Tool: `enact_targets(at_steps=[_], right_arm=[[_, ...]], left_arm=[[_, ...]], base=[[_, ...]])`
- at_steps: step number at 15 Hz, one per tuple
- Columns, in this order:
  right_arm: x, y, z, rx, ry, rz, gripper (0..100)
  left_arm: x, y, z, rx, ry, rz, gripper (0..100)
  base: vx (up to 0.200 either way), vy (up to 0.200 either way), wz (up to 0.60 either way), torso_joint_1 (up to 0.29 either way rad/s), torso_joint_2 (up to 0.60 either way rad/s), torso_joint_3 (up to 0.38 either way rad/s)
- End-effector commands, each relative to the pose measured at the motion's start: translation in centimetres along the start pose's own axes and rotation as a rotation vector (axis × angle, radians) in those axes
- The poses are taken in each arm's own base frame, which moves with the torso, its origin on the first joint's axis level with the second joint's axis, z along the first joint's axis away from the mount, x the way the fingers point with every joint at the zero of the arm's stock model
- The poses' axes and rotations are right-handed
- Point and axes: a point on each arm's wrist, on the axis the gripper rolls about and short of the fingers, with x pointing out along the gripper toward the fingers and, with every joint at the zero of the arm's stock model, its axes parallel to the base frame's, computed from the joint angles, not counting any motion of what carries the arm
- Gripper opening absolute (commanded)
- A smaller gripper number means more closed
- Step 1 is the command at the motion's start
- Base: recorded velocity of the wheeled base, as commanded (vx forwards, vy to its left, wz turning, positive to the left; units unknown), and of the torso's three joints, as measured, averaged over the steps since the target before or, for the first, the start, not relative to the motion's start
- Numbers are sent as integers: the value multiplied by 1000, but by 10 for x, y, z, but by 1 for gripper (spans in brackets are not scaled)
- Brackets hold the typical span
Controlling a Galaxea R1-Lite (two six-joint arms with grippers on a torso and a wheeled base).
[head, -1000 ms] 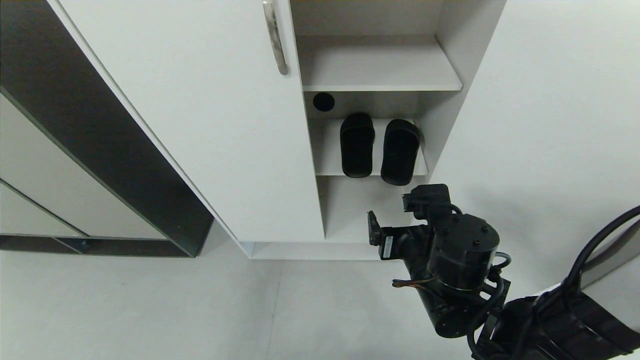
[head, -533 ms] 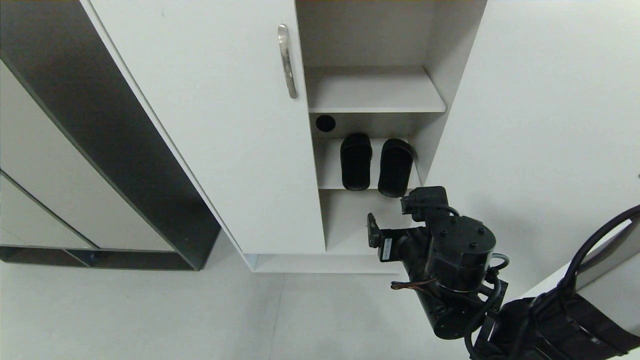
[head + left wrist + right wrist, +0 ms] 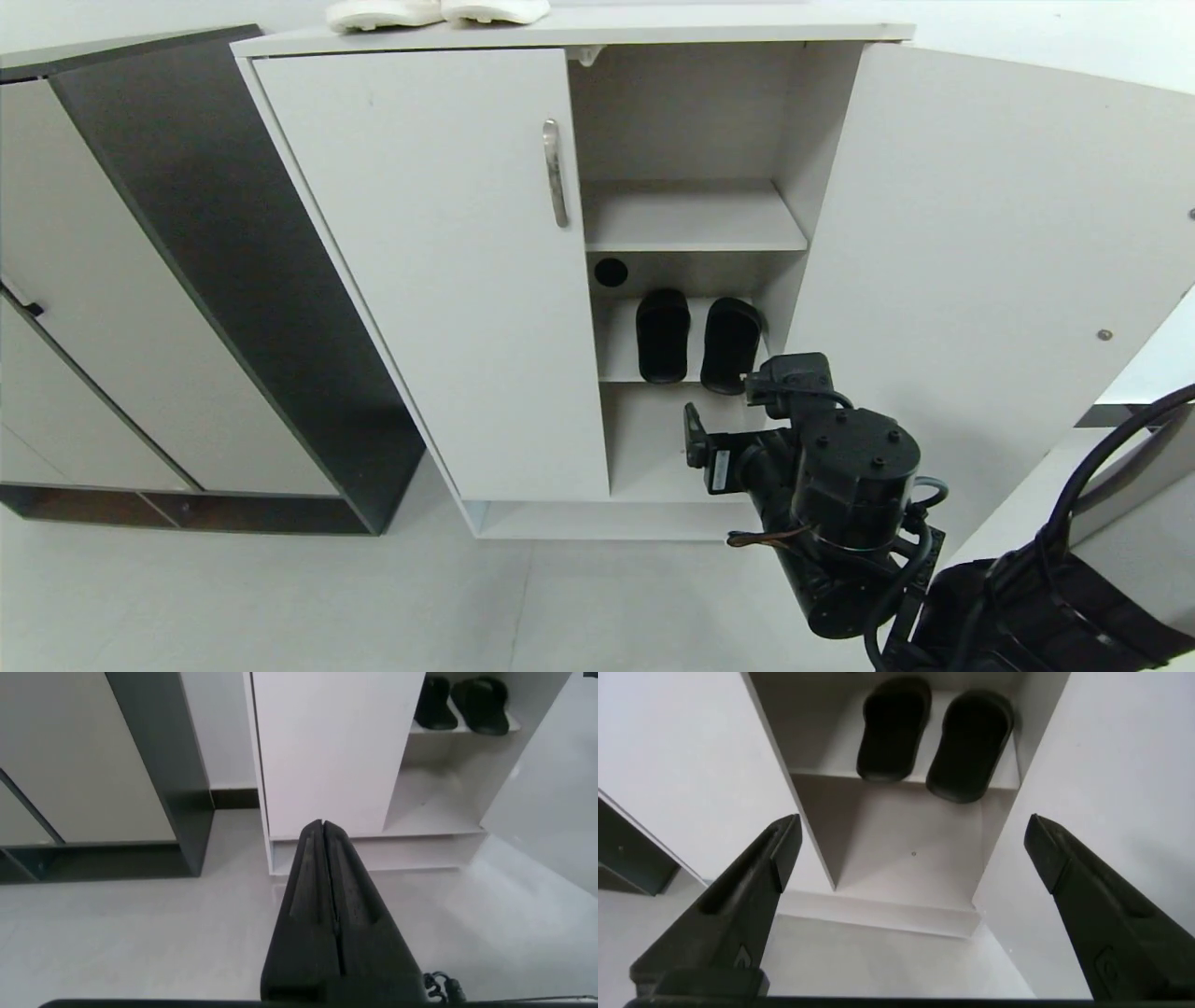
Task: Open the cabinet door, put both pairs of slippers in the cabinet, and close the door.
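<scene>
A pair of black slippers (image 3: 695,341) lies side by side on the middle shelf of the white cabinet (image 3: 691,219); they also show in the wrist views (image 3: 934,733) (image 3: 467,695). A pair of white slippers (image 3: 434,11) rests on the cabinet's top. The cabinet's right door (image 3: 980,261) stands wide open and its left door (image 3: 439,261) is closed. My right gripper (image 3: 747,420) (image 3: 910,845) hangs open and empty in front of the bottom compartment, below the black slippers. My left gripper (image 3: 322,829) is shut on nothing, low over the floor and well back from the cabinet.
A dark grey cabinet (image 3: 187,280) stands to the left of the white one, with a gap between them. The left door has a metal handle (image 3: 555,173). A round hole (image 3: 611,272) is in the back wall above the slipper shelf. Bare light floor (image 3: 280,597) lies before the cabinet.
The whole head picture has shifted: the camera moved, so the cabinet looks lower and farther and its top with the white slippers has come into view. The right arm holds its pose.
</scene>
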Motion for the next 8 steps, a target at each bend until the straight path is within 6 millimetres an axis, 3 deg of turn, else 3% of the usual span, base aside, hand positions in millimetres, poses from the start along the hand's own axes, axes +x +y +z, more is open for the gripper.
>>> enact_targets(at_steps=[1, 4, 8], right_arm=[[1, 1, -4, -8, 8, 0, 100], [2, 1, -7, -13, 14, -1, 100], [0, -1, -10, -37, 24, -1, 100]], left_arm=[[0, 0, 0, -1, 1, 1, 0], [0, 0, 0, -2, -1, 1, 0], [0, 0, 0, -2, 1, 1, 0]], base=[[0, 0, 0, 2, 2, 198], [0, 0, 0, 4, -1, 181], [0, 0, 0, 1, 1, 13]])
